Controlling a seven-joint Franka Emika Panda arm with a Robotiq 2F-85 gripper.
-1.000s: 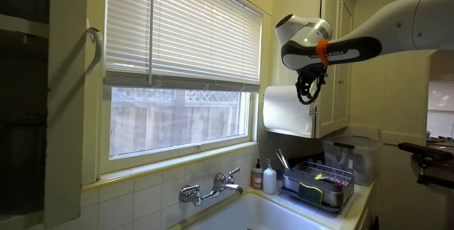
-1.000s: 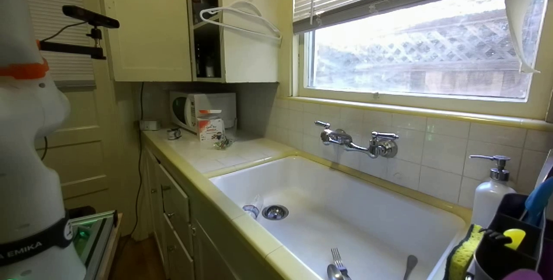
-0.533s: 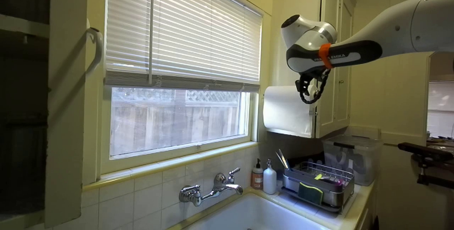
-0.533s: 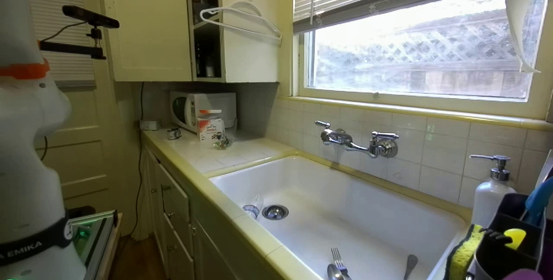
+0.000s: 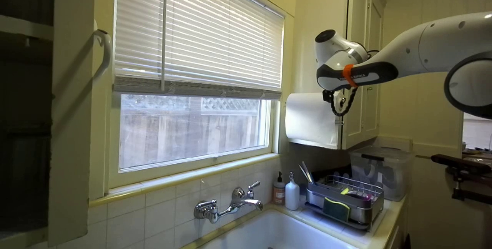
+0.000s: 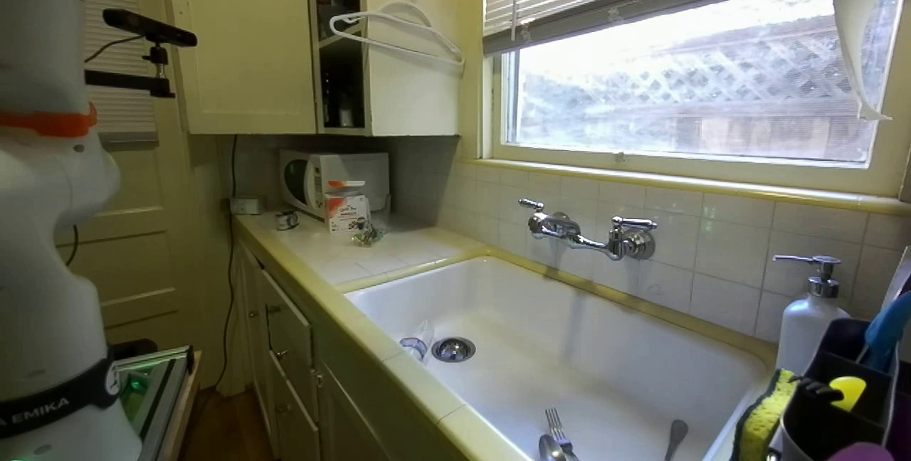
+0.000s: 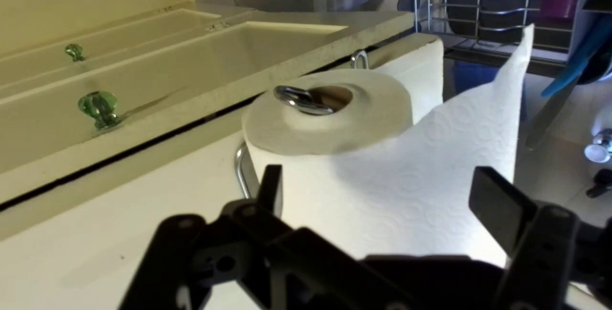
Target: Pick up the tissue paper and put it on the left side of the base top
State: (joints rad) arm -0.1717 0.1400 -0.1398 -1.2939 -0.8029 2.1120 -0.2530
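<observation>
Tissue paper [image 7: 387, 181] hung rolled on the cabinet side [image 5: 319, 7], one corner pointing out loosely. I had my claw [image 7: 377, 189] spread wide near it.

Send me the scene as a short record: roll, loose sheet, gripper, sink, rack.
roll: mounted at the cabinet side
loose sheet: attached to the roll, pointed corner sticking out
gripper: open, nothing held; contact with the loose sheet unclear
placing: not yet done
sink: fork inside
rack: beside the sink, sponge against it
</observation>
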